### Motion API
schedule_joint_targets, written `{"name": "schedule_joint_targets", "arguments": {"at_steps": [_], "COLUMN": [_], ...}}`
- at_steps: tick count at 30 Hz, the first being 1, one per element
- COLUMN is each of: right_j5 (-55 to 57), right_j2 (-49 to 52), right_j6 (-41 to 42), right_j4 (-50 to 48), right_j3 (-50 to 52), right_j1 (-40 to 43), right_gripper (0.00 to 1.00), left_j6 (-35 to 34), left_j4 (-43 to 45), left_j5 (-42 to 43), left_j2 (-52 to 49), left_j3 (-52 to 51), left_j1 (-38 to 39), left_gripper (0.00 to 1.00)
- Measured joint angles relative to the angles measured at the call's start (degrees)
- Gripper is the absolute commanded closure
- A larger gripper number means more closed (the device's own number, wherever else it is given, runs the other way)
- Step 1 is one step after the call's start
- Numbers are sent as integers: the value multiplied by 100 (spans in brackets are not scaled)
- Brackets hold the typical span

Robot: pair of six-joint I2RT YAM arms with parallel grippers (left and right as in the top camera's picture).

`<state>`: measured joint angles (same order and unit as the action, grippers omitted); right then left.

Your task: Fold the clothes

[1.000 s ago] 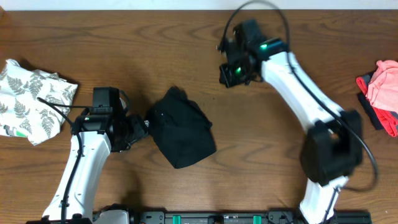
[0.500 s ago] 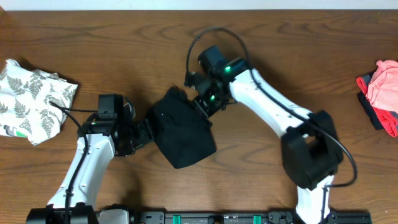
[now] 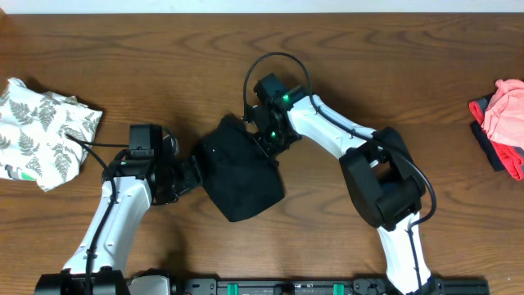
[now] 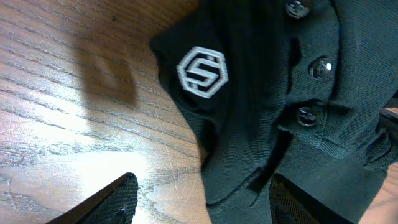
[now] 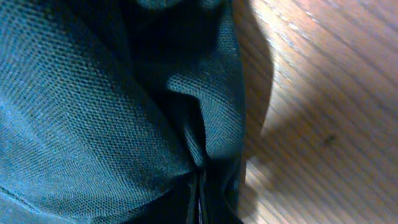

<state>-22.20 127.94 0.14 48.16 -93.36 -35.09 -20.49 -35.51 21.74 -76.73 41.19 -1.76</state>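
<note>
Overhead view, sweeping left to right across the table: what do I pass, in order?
white fern-print garment → left gripper → black garment → pink garment. The right gripper sits over the black garment's upper right corner, so it is left out of the order.

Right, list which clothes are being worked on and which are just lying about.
In hand: black polo shirt, pinched by the right gripper, the open left gripper at its edge.
Lying about: white fern-print garment, far left; pink garment with a dark red-trimmed piece, far right.
</note>
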Motion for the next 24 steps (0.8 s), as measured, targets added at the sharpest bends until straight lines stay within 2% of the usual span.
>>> {"name": "schedule_joint_targets", "arguments": {"at_steps": [12,17,20,21,24], "right_j5": [-579,-654,-682,-697,-785], "right_j2": [267,286,289,289,289], "right_j6": [2321,2518,2459,2433,2332], "right_j4": [-1327,-1349,-1255,-1213,-1045], "right_j3": [-55,-55,-57,-59,-66], "right_j1": [-369,-365,-319,-304,-232], "right_gripper": [98,98,98,98,98], "left_j6": [0,-57,-385,-507,-802], "left_j4": [107,52,-164,-190,-195], "left_j5": [17,-22,-376,-498,-763], "left_j2": [0,0,0,0,0], "left_j3": [-4,-4,-9,-11,-11], "left_j1": [0,0,0,0,0], "left_gripper": [32,32,31,27,24]}}
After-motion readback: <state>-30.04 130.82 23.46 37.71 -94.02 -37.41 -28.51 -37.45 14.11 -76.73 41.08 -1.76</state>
